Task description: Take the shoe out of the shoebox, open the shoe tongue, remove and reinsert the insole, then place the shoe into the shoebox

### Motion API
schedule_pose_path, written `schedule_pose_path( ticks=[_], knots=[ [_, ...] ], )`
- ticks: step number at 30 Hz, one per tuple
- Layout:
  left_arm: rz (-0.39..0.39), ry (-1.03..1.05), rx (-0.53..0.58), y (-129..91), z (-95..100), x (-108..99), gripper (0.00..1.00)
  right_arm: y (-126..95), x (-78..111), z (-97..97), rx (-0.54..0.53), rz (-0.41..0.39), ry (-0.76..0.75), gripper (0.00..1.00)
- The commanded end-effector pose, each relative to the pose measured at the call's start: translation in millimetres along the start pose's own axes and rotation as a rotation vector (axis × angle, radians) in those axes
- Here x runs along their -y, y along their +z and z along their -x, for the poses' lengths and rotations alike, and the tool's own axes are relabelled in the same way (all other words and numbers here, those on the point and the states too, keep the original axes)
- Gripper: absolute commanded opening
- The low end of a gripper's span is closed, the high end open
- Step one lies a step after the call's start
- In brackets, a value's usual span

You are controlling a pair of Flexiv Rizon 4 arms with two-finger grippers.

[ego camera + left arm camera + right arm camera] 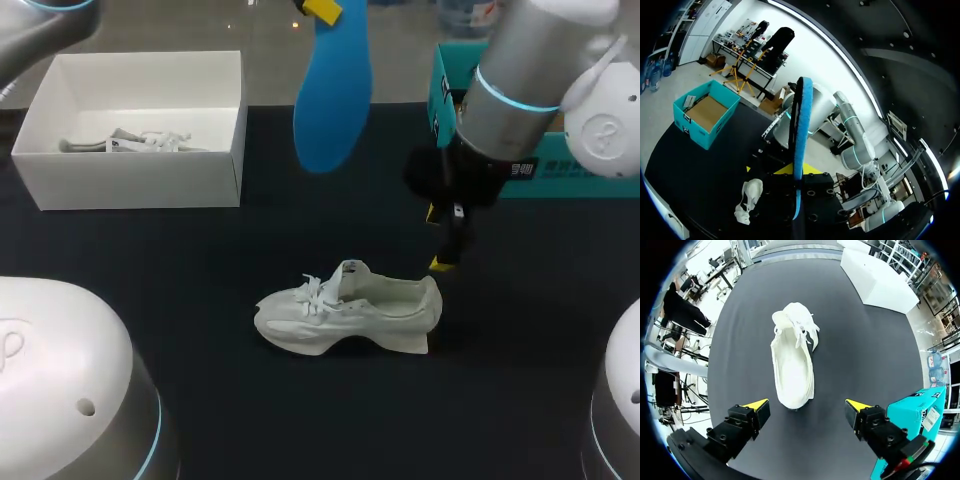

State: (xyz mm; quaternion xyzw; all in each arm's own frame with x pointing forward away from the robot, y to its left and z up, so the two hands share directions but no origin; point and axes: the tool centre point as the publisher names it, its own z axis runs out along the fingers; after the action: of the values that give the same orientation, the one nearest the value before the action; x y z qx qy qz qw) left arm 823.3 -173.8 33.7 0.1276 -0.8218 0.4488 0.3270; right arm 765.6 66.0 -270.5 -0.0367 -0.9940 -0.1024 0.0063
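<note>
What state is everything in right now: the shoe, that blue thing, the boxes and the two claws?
White shoe: standing on its sole on the table, insole out.
Blue insole: held up in the air.
Left gripper: fingers shut on the blue insole.
Right gripper: fingers open, by the shoe's heel, touching nothing.
White shoebox: open, second shoe inside.
Teal box: open-topped.

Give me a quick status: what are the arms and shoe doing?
Left gripper shut on blue insole, held high. Right gripper open, by heel of white shoe. Shoe upright on its sole, nothing blocking it.
</note>
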Motion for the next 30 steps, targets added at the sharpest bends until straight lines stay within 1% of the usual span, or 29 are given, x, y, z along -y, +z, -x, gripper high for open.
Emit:
schedule_pose_path(
  ticks=[1, 16, 21, 22, 24, 26, 30],
  knots=[
    [0.003, 0.001, -0.003, -0.5, 1.4, 1.0, 0.0, 19.8, -10.0, 11.2, -0.038, 0.008, 0.02, 1.0],
    [0.003, 0.001, -0.003, -0.5, 1.4, 1.0, 0.0, 60.9, -17.6, 7.9, -0.076, 0.082, 0.073, 1.0],
    [0.003, 0.001, -0.003, -0.5, 1.4, 1.0, 0.0, 75.1, -19.4, 10.9, -0.071, 0.075, 0.062, 1.0],
    [0.003, 0.001, -0.003, -0.5, 1.4, 1.0, 0.0, 77.8, -19.0, 12.0, -0.067, 0.091, 0.057, 1.0],
    [0.003, 0.001, -0.003, -0.5, 1.4, 1.0, 0.0, 82.4, -19.6, 13.9, -0.071, 0.076, 0.063, 1.0],
    [0.003, 0.001, -0.003, -0.5, 1.4, 1.0, 0.0, 86.6, -20.3, 15.5, -0.066, 0.089, 0.057, 1.0],
    [0.003, 0.001, -0.003, -0.5, 1.4, 1.0, 0.0, 94.3, -22.3, 20.2, -0.075, 0.085, 0.057, 1.0]
  ],
)
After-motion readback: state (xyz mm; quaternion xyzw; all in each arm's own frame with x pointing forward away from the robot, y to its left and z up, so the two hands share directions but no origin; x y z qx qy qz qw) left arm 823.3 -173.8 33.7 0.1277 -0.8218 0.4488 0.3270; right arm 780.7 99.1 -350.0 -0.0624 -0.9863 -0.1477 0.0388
